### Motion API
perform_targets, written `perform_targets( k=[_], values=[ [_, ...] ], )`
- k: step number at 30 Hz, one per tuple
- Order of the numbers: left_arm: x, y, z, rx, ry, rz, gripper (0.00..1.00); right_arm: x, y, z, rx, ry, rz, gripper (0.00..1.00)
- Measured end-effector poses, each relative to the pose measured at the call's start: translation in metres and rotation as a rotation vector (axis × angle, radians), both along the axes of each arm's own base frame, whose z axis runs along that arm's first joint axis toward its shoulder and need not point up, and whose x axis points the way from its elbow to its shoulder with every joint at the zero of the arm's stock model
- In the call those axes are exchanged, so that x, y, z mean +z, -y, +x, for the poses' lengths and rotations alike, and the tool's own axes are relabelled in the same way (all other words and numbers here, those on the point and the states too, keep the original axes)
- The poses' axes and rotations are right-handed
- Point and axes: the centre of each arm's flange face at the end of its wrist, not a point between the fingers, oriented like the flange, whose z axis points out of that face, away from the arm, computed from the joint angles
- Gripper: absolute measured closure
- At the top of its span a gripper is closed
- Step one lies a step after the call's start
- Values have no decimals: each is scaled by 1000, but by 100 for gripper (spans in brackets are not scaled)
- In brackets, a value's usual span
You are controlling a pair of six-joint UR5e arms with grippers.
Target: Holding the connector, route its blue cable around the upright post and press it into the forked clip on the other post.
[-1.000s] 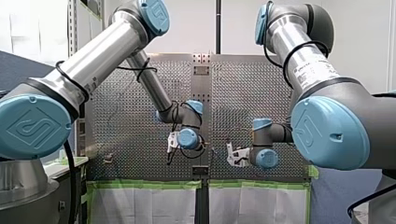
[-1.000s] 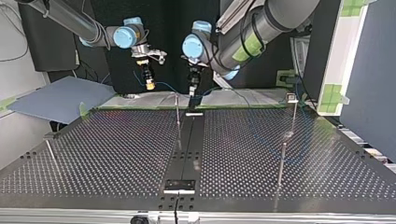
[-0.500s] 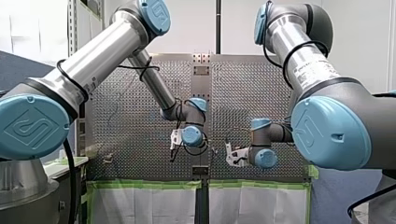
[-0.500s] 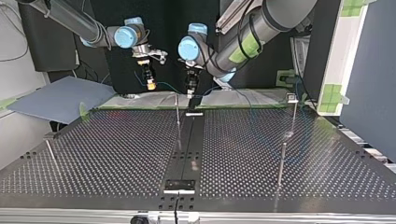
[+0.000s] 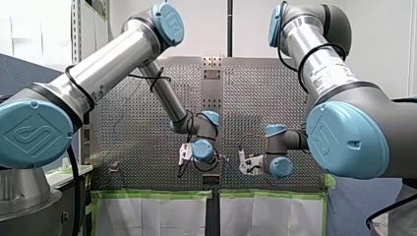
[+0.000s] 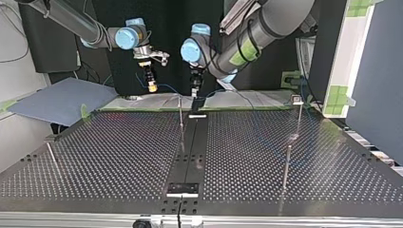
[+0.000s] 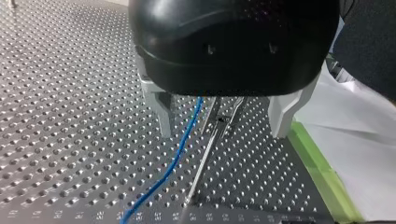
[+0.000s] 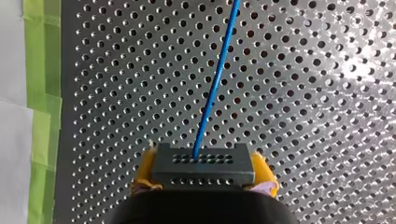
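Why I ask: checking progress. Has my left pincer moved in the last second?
Yes. In the top view my left pincer shifted slightly leftward, toward the upright post.

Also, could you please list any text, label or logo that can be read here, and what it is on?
No word reads clearly in any view.
Printed label on my right arm's forearm: too small and blurred to read.
Small label on my left arm's forearm: also unreadable.
Embossed logo on the blue joint caps: a sign only, no legible letters.
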Motion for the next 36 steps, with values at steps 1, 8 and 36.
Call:
perform_targets(
  k=[1,8,36],
  values=[
    [0,1,1,0,0,-3,0,0,1,0,0,1,-1,56],
    [1,2,6,14,4,-45,0,1,3,-1,-2,-1,-2,56],
    [5,-20,38,82,53,-99,0,2,4,4,19,-7,14,56]
  ],
)
